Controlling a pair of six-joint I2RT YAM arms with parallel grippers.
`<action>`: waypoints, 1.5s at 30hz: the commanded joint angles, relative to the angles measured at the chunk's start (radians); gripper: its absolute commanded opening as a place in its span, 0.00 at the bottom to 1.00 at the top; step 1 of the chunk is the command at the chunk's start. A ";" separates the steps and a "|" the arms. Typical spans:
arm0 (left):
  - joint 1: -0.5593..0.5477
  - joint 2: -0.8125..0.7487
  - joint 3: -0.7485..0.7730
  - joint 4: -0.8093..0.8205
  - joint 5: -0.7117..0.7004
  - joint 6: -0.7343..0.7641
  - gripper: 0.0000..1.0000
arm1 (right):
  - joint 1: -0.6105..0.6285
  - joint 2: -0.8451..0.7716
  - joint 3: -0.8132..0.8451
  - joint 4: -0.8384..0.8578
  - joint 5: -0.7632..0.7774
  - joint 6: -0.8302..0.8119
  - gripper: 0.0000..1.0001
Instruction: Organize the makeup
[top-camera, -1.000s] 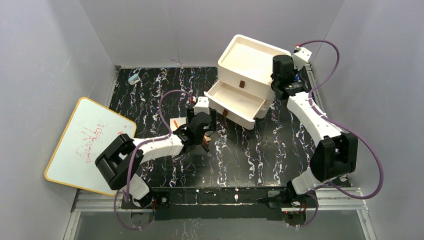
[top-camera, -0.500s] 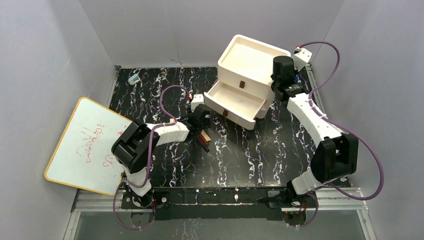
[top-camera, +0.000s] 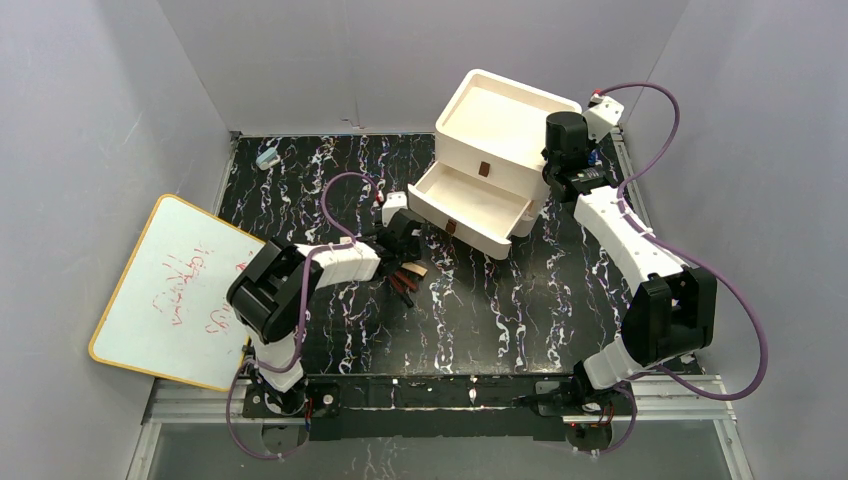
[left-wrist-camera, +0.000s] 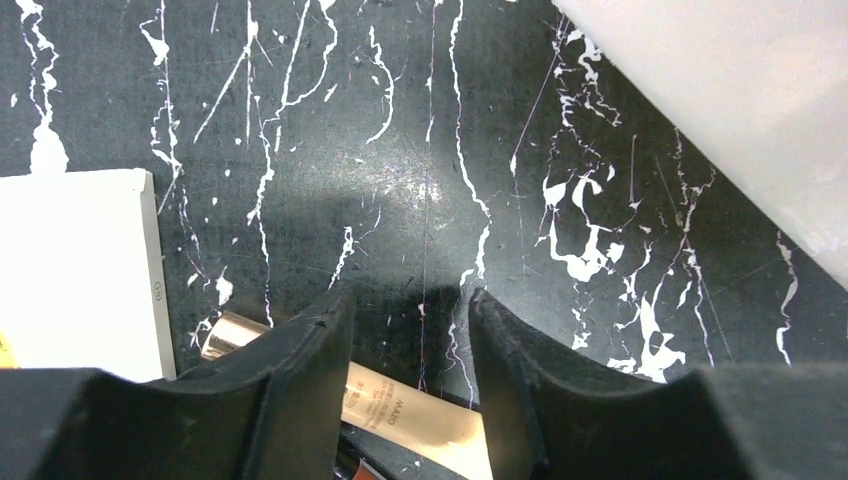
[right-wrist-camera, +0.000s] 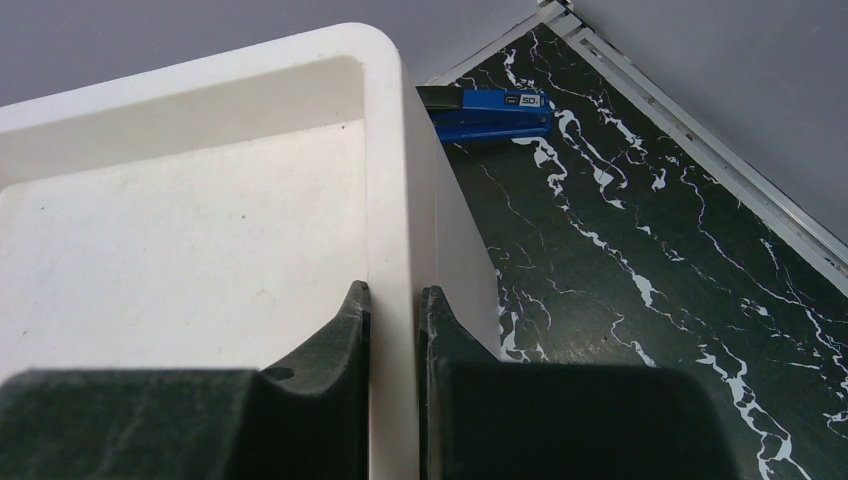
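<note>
In front of the white drawer box, the left gripper hangs spread over the tan tube, which only its wrist view shows clearly. The right gripper pinches the box's top rim. A blue stapler lies behind the box.

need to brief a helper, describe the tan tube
Start at the white box, its drawer open. Before that drawer hangs the left pincer; the tube lies beneath it, beside a white card. It is the only tan stick, copper-capped.
</note>
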 joint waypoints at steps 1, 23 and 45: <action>0.005 -0.102 -0.009 -0.001 -0.053 -0.009 0.48 | 0.010 0.074 -0.100 -0.370 -0.112 0.005 0.01; 0.006 -0.264 -0.125 -0.120 0.003 -0.159 0.49 | 0.009 0.079 -0.108 -0.363 -0.132 0.007 0.01; 0.005 -0.098 -0.068 -0.068 0.042 -0.178 0.48 | 0.009 0.071 -0.132 -0.352 -0.137 -0.001 0.01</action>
